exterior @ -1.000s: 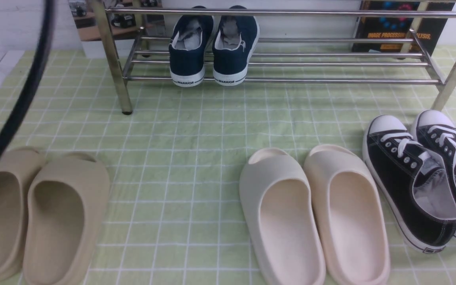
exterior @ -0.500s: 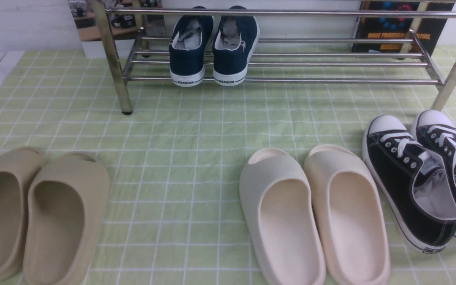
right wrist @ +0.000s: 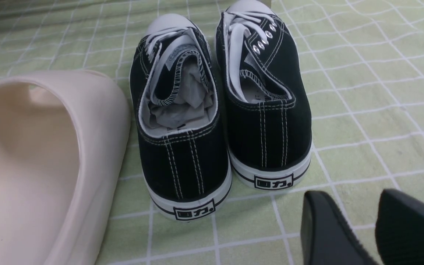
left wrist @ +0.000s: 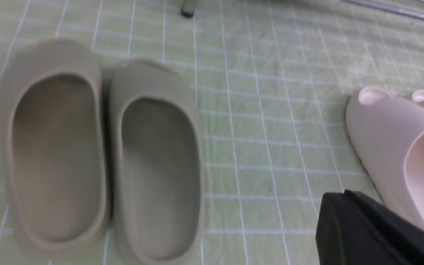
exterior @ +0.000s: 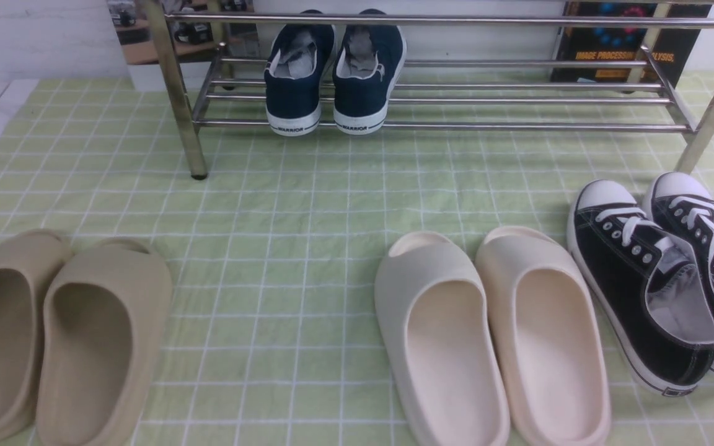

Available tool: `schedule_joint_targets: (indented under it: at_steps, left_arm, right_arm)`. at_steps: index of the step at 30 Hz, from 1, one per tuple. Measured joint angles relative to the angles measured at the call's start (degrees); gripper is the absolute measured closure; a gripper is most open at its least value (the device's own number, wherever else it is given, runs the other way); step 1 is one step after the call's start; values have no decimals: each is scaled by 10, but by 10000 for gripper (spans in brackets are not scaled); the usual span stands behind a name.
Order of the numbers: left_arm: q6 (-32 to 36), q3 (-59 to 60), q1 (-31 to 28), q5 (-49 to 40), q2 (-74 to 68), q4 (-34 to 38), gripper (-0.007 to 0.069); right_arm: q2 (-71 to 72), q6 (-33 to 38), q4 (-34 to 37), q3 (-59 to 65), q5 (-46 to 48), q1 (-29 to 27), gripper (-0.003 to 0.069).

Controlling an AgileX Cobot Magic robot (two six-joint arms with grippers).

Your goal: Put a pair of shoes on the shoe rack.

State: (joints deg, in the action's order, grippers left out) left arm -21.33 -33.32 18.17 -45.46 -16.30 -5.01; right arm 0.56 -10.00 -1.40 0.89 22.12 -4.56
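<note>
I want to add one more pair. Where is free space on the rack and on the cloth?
On the shoe rack, the bars right of the navy pair of shoes are bare. On the cloth, a wide patch lies between the tan slides and cream slides. The cream slides and black sneakers are crowded together.

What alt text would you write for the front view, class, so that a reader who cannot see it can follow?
A pair of navy slip-on shoes stands side by side on the lower bars of a steel shoe rack, heels toward the camera. On the green checked cloth in front lie tan slides at left, cream slides and black lace-up sneakers at right.
</note>
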Motion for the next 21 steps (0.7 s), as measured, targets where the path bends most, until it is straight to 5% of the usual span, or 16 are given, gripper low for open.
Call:
schedule_joint_targets:
  at_steps: [10, 21]
  left_arm:
    - [32, 265, -147, 355, 122, 30, 638]
    - [33, 349, -200, 329, 169, 15, 638]
  right_arm:
    - [0, 0, 0, 0, 0, 0, 412]
    - [0, 0, 0, 0, 0, 0, 412]
